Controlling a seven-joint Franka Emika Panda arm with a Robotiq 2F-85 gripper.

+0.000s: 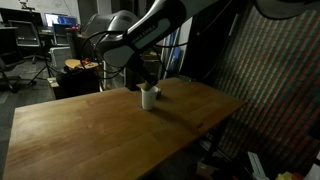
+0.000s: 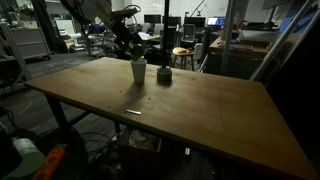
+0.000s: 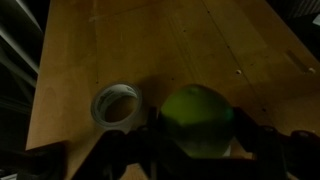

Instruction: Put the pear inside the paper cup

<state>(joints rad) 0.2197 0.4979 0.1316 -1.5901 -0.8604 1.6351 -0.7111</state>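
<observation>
In the wrist view my gripper [image 3: 200, 138] is shut on the yellow-green pear [image 3: 197, 118], with one dark finger on each side of it. A roll of tape lies flat on the wooden table, just to the left of the held pear and below it. In both exterior views a white paper cup [image 1: 147, 98] [image 2: 138, 71] stands near the table's far edge. The gripper [image 1: 148, 84] [image 2: 134, 55] hangs close above it. A bit of green [image 1: 147, 90] shows at the cup's rim.
A small dark object [image 2: 164, 75] [image 1: 158, 92] sits on the table right beside the cup. The wooden table [image 1: 90, 125] [image 2: 190, 105] is wide. A small light scrap [image 2: 133, 112] lies near its front. Desks, chairs and monitors stand behind.
</observation>
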